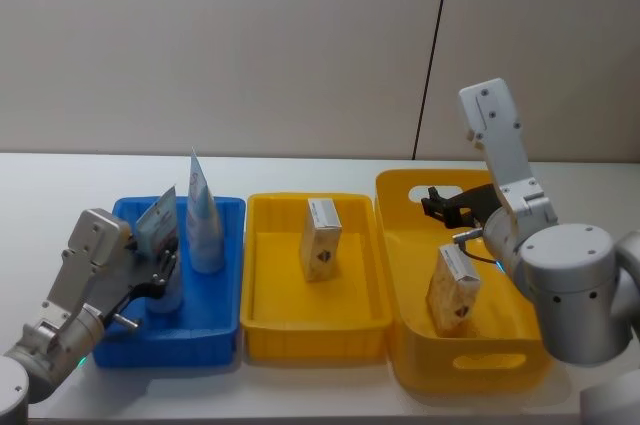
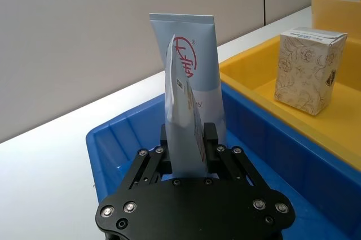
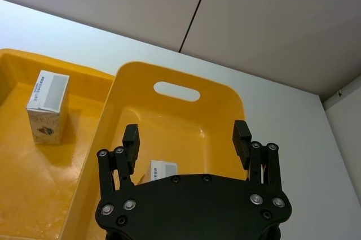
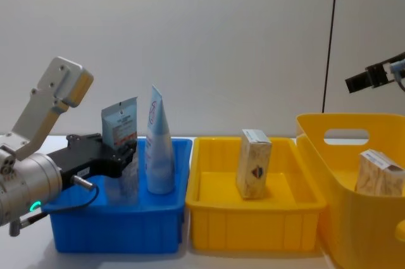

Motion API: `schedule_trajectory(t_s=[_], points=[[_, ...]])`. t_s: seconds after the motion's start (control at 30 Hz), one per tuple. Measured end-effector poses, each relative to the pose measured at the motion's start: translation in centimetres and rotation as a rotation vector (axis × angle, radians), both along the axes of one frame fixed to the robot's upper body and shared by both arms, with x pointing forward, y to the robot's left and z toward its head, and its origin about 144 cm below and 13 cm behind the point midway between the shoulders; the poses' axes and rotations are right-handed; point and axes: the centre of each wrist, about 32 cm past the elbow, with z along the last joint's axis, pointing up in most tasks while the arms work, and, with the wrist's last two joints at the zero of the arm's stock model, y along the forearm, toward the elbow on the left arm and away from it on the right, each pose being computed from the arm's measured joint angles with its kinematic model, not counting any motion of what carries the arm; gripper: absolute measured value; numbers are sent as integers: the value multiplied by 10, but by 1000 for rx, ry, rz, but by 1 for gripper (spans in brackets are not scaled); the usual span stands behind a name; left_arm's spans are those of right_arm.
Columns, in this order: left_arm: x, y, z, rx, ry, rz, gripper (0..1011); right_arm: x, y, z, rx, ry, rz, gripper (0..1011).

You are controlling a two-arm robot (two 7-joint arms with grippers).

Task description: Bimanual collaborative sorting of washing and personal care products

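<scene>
Blue bin (image 1: 225, 320), left: one tube (image 1: 203, 220) standing free; second tube (image 2: 181, 113) beside it, upright, clamped in left tool (image 2: 186, 138), release apparently pending. Middle yellow tray (image 1: 315, 340): one carton (image 1: 322, 238). Right yellow basket (image 1: 470, 365): one boxed carton (image 1: 455, 288), probably awaiting transfer; right tool (image 3: 186, 134) above it, spread apart and empty.

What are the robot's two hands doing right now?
Left gripper: shut on a pale-blue plastic squeeze tube.
Right gripper: open, holding nothing.

Glossy plastic blue bin (image 1: 170, 350), matt paper carton (image 1: 321, 242), smooth plastic tube (image 2: 183, 132)
</scene>
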Motion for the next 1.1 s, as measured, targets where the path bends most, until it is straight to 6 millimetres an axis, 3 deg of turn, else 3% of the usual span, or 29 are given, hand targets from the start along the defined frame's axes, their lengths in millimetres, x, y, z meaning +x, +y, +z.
schedule_trajectory(t_s=[1.1], points=[[0, 0, 0, 0, 0, 0, 259, 0, 0, 0, 0, 0, 0, 1004]])
